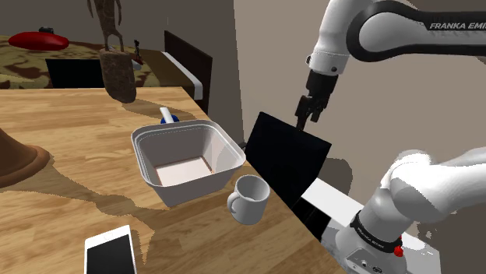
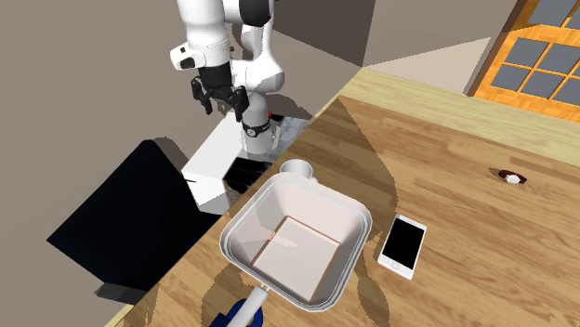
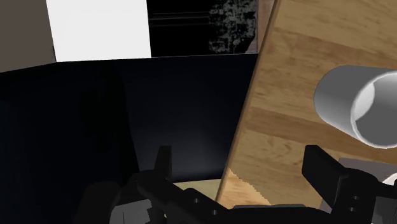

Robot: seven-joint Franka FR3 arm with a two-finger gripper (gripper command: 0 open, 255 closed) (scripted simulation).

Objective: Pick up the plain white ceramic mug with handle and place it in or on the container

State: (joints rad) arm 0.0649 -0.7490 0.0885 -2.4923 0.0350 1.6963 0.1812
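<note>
A home: wooden table (image 1: 78, 132), paned wooden door (image 2: 539, 46), smartphone (image 2: 402, 246) lying about.

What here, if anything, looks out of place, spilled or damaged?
Nothing is spilled or broken. Only the white mug stands upright very near the edge of the table, beside the container; a nudge might push it off.

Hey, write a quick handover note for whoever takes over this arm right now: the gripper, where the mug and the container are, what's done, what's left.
Gripper: open, holding nothing, hanging off the edge of the wooden table, above a black panel.
White mug: upright on the table near its edge, beside a corner of the container.
Container: a white square tub on the table; the mug is not in it.
Done: nothing yet; the mug is not grasped.
Left: move over the mug, lower, grip it, lift it and set it in the tub.
</note>
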